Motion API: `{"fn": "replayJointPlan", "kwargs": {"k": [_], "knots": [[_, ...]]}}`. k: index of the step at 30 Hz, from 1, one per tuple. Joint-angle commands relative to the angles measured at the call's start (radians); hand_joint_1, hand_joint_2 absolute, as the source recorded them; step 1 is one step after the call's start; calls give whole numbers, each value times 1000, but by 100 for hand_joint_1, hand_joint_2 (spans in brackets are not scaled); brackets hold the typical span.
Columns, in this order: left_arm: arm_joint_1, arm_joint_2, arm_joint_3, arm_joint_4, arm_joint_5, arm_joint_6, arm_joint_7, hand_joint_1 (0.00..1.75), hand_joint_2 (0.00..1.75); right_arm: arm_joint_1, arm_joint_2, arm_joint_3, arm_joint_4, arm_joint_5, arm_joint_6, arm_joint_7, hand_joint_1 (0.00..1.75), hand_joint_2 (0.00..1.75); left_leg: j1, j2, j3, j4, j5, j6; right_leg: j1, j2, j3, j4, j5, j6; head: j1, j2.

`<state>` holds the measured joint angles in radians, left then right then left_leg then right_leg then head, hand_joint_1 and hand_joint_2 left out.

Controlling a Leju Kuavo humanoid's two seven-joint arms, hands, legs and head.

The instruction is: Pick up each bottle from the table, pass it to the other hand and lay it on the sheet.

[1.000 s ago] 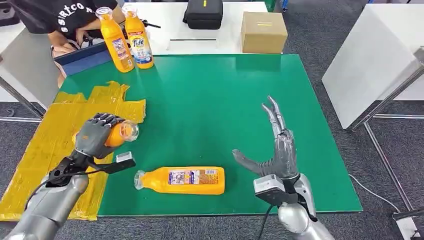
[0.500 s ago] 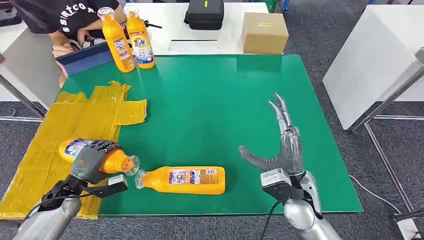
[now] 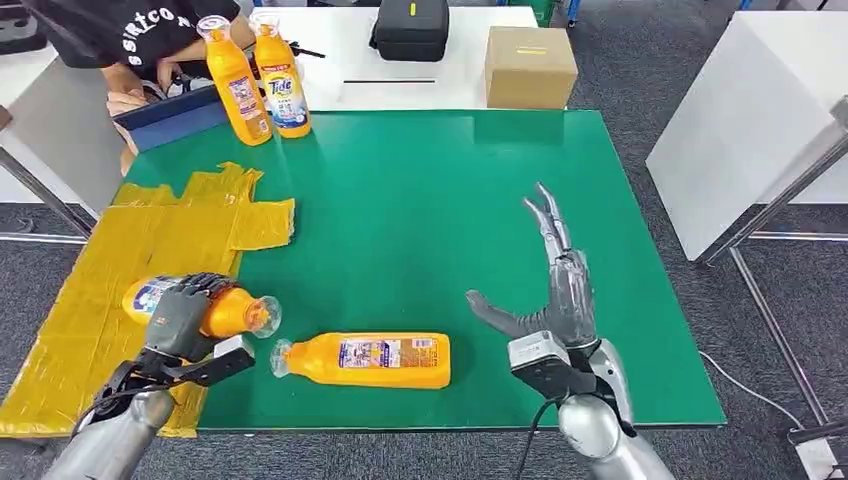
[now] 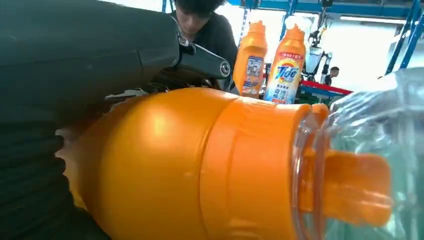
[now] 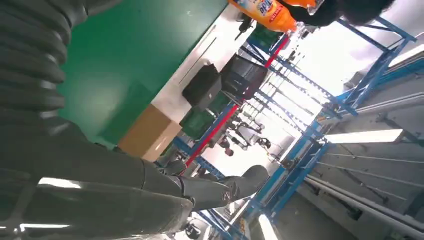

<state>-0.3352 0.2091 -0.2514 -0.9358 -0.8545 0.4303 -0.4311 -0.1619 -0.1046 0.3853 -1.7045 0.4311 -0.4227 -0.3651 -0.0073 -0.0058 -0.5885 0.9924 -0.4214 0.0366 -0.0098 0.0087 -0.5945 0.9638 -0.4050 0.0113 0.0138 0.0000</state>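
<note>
Honestly, your left hand point(image 3: 185, 312) is wrapped round the orange detergent bottle point(image 3: 215, 308), lying on its side over the yellow sheet's point(image 3: 90, 300) edge. Smooth rigid plastic, probably full and heavy, so grip the body, not the clear cap. Right hand point(image 3: 560, 290) hovers spread, holding nothing.

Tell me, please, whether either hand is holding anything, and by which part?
The left hand grips an orange bottle around the middle of its body, lying over the yellow sheet. The right hand is open and holds nothing.
</note>
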Motion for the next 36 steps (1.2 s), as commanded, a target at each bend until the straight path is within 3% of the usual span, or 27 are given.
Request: {"fn": "replayJointPlan", "kwargs": {"k": [1, 7, 8, 9, 36], "knots": [[-87, -75, -26, 78, 39, -8, -8, 175, 175, -50, 12, 35, 101, -9, -4, -1, 0, 175, 0, -1, 3, -1, 0, -3, 0, -2, 4, -1, -1, -1, 0, 0], [-118, -106, -54, 88, 39, -15, 9, 175, 175, -62, 4, 51, 128, -35, -6, -17, 0, 175, 0, -2, 4, 0, -1, -3, 0, -3, 5, -1, -2, -1, 0, 0], [-120, -108, -59, 94, 34, -13, 11, 51, 175, -66, 5, 54, 134, -36, -7, -17, 0, 175, 0, -1, 3, 0, -1, -2, 0, -1, 5, -1, -1, 0, 0, 0], [-124, -109, -68, 104, 21, 0, 15, 0, 175, -72, 6, 59, 141, -38, -10, -17, 0, 175, 1, 0, 4, 0, -2, -3, 1, -1, 7, -1, -2, -1, 0, 0], [-106, -91, -77, 134, 32, -10, 39, 0, 175, -52, -18, 73, 124, -23, 7, 17, 0, 175, 1, 1, 4, 0, -1, -3, 0, -1, 7, -1, -2, -1, 0, 0]]}}
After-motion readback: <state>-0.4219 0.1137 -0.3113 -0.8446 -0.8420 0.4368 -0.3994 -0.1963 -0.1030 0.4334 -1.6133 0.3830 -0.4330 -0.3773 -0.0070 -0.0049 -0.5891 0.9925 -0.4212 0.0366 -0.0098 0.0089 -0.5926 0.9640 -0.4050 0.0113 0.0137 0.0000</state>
